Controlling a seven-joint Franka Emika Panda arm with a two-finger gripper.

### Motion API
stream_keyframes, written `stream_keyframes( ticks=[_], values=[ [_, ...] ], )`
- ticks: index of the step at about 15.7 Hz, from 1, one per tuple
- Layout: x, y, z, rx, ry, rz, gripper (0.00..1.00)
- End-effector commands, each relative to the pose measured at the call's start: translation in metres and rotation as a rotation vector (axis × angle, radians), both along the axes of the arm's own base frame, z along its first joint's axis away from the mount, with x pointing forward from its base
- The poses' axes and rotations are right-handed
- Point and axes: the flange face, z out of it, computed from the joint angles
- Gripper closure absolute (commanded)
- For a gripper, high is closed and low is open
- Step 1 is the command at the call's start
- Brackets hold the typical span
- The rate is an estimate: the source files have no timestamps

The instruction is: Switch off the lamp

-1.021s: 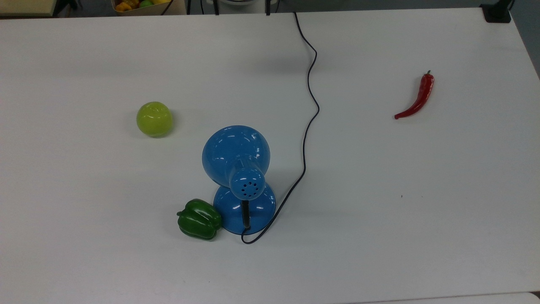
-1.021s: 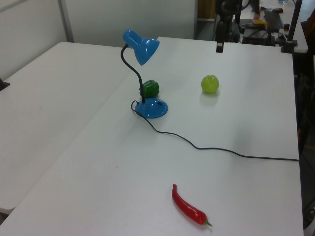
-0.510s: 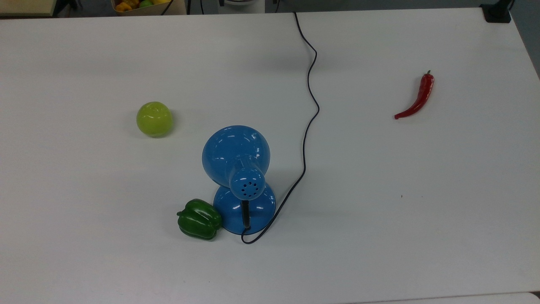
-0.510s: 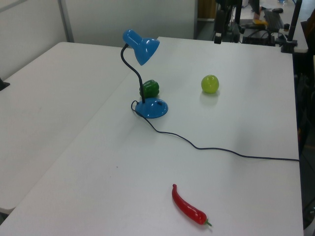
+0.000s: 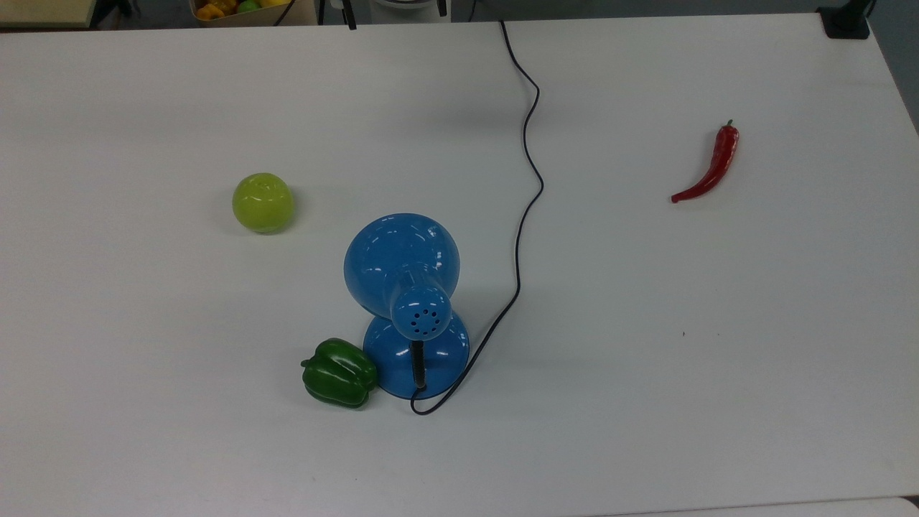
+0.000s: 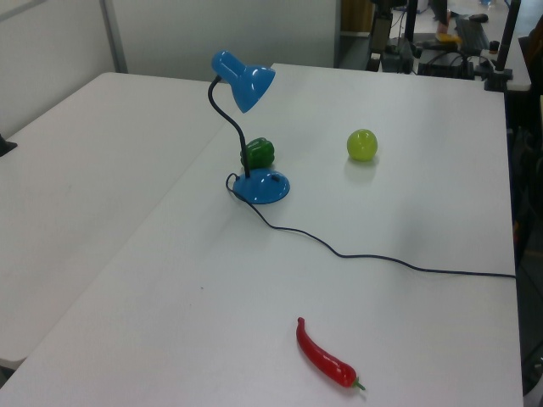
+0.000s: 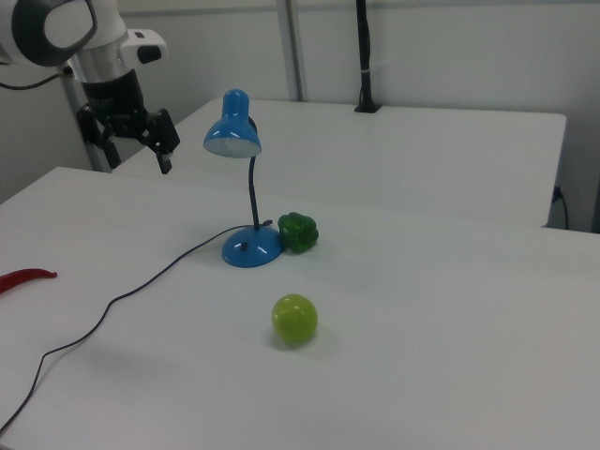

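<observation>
A blue gooseneck lamp (image 5: pixel 402 262) stands near the table's middle, its round base (image 5: pixel 438 352) under the shade. It also appears in the left view, lamp (image 6: pixel 246 80), and in the right view, lamp (image 7: pixel 232 131), where the inside of the shade looks pale. Its black cord (image 5: pixel 528 187) runs off the far edge. My gripper (image 7: pixel 141 159) hangs open in the air beyond the table's edge, well to the right view's left of the shade and holding nothing. Its fingertips (image 5: pixel 350 16) poke in at the top view's upper edge.
A green bell pepper (image 5: pixel 339 373) touches the lamp's base. A yellow-green apple (image 5: pixel 263 202) lies to the top view's left, and a red chilli (image 5: pixel 711 169) far to the top view's right. A box of toy fruit (image 5: pixel 230 8) sits beyond the white table (image 5: pixel 718 359).
My gripper has drifted a little toward the top view's left and has drawn back and upward in the left view. The lamp, cord and fruit have not moved.
</observation>
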Motion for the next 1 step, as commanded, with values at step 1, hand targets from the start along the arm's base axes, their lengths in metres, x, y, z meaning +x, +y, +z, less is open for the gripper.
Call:
stream_keyframes(
  ticks=[1],
  values=[
    [-0.0009, 0.0102, -0.0018, 0.023, -0.015, 0.04, 0.0]
  ],
)
